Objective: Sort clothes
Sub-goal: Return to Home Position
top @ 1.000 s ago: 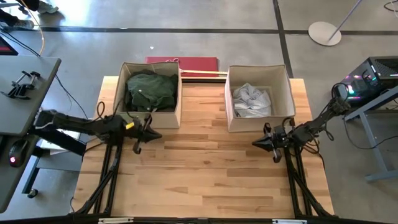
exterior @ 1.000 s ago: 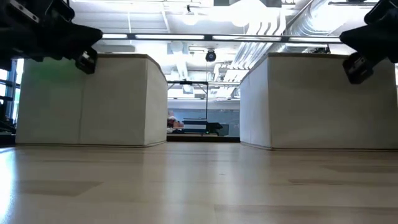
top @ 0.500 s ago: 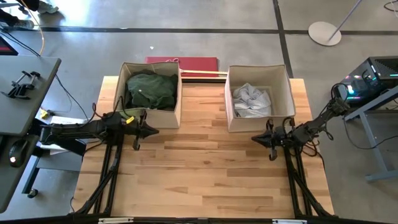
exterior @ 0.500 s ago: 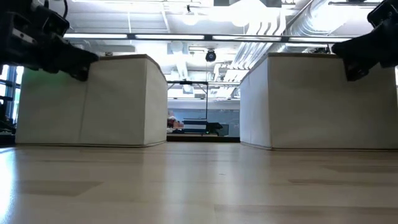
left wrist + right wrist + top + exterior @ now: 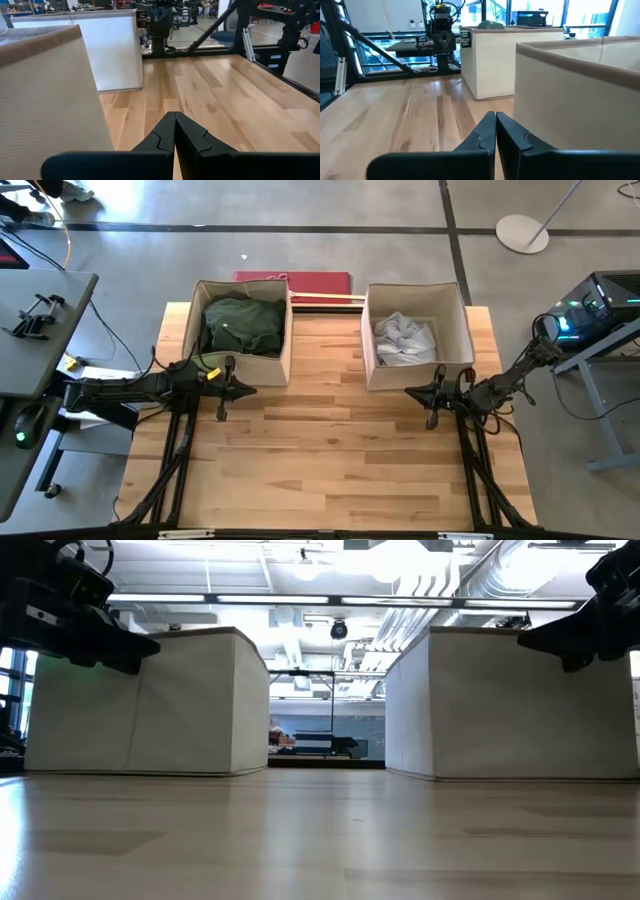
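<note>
A dark green garment lies in the left beige box. A light grey-white garment lies in the right beige box. The plaid shirt, the dark grey-brown and the small black garment are out of view. My left gripper is shut and empty, level above the table just in front of the left box; its shut fingers show in the left wrist view. My right gripper is shut and empty in front of the right box, as the right wrist view shows.
The two boxes stand side by side at the table's far edge with a gap between them. A red flat object lies on the floor behind the table. Bare wooden tabletop stretches between and in front of the arms.
Both arms have moved slightly toward the boxes and the far edge. Both stay shut and empty. The garments have not moved.
</note>
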